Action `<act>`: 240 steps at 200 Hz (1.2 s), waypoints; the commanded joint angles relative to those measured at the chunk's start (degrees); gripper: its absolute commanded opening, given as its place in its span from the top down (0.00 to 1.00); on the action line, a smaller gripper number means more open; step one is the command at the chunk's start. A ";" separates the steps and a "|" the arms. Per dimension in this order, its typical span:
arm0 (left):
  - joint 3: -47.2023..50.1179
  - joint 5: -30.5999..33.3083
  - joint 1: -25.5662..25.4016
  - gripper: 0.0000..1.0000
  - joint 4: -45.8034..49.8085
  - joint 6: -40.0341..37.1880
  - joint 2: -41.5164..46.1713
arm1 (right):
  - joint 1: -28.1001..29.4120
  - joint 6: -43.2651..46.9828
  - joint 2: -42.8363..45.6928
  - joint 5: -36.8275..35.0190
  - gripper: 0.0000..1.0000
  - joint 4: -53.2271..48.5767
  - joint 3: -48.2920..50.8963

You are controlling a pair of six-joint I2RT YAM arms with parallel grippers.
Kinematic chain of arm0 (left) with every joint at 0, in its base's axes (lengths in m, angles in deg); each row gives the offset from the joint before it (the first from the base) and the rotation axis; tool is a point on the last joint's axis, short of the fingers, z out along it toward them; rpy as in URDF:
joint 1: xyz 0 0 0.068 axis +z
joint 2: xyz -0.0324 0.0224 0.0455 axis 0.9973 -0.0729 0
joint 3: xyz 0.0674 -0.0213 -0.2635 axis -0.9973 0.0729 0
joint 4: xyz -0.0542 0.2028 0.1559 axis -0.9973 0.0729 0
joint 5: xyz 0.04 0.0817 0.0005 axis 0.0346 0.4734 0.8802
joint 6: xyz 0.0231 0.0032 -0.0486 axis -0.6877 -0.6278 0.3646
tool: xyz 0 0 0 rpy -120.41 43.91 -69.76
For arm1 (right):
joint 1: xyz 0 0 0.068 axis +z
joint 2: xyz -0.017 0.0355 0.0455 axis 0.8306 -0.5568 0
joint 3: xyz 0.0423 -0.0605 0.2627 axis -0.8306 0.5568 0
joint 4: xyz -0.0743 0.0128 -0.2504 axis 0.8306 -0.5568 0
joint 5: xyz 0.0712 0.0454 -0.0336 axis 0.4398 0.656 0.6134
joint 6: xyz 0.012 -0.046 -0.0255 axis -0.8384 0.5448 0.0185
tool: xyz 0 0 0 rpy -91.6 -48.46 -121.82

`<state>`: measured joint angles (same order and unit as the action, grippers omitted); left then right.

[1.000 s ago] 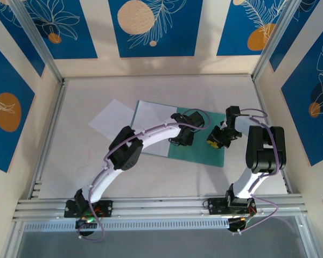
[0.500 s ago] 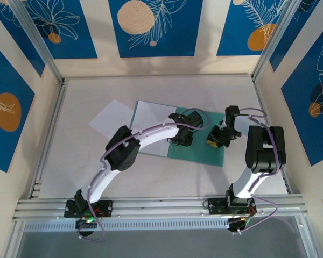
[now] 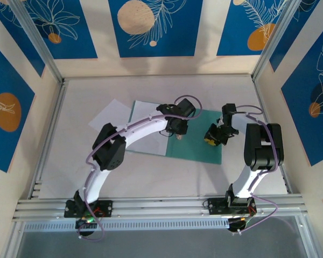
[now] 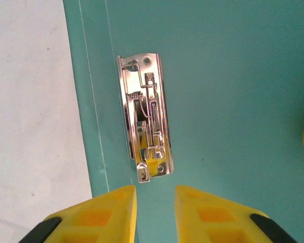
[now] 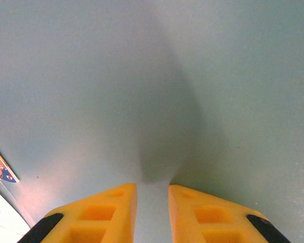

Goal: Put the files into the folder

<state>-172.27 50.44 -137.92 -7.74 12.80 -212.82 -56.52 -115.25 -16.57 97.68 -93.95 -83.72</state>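
The left gripper (image 4: 155, 196), its yellow fingers (image 4: 111, 212) slightly apart with nothing between them, points at the open, thin teal-green card folder (image 4: 233, 101), whose small silver metal clip (image 4: 145, 116) lies just ahead of the fingertips. The right gripper (image 5: 152, 195), likewise slightly apart and empty, faces bare teal card. Left of the left gripper, one plain white paper sheet (image 3: 145, 110) lies on the folder's leaf; a second white paper sheet (image 3: 110, 115) lies farther left on the pale table (image 3: 64, 156), meeting the folder's edge.
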 commanded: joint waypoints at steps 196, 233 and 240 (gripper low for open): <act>-0.09 7.22 -2.48 0.78 3.17 2.37 -7.30 | 1.68 0.99 -2.28 -0.11 0.74 0.16 -0.93; -0.10 7.54 -2.47 0.75 3.49 2.42 -7.40 | 1.62 1.03 -2.26 -0.06 0.74 0.15 -0.99; -0.09 7.56 -2.47 0.75 3.66 2.49 -7.45 | 1.72 1.07 -2.25 -0.05 0.74 0.19 -1.02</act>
<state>-172.36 56.86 -139.86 -6.39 14.40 -218.96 -55.23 -115.03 -17.29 97.87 -93.79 -84.59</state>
